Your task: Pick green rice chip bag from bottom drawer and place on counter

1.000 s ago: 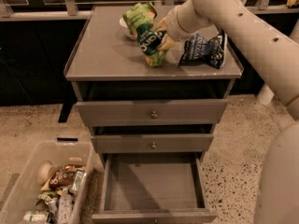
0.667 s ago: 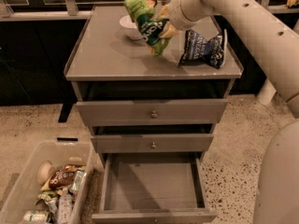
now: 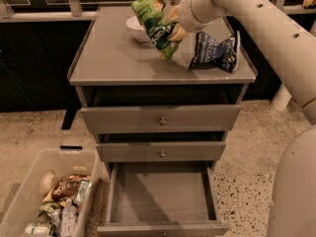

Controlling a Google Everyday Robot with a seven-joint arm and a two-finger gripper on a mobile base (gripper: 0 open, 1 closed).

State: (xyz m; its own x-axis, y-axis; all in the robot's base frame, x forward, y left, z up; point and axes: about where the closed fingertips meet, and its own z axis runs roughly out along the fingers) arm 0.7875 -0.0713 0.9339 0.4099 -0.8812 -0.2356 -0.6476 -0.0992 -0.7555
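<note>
The green rice chip bag (image 3: 155, 21) is held in the air above the counter (image 3: 108, 58), tilted, its lower end a little above the grey top. My gripper (image 3: 174, 26) is opening on the bag's right side, reaching in from the upper right. The bottom drawer (image 3: 162, 201) is pulled out and shows a bare grey floor.
A dark blue-and-white snack bag (image 3: 215, 51) stands on the counter's right part, just right of my gripper. A white bowl (image 3: 138, 27) sits at the counter's back, behind the green bag. A clear bin (image 3: 47, 199) with snacks and bottles stands on the floor at lower left. My arm crosses the right side.
The gripper has lifted the green bag up. The bag has tilted slightly more.
</note>
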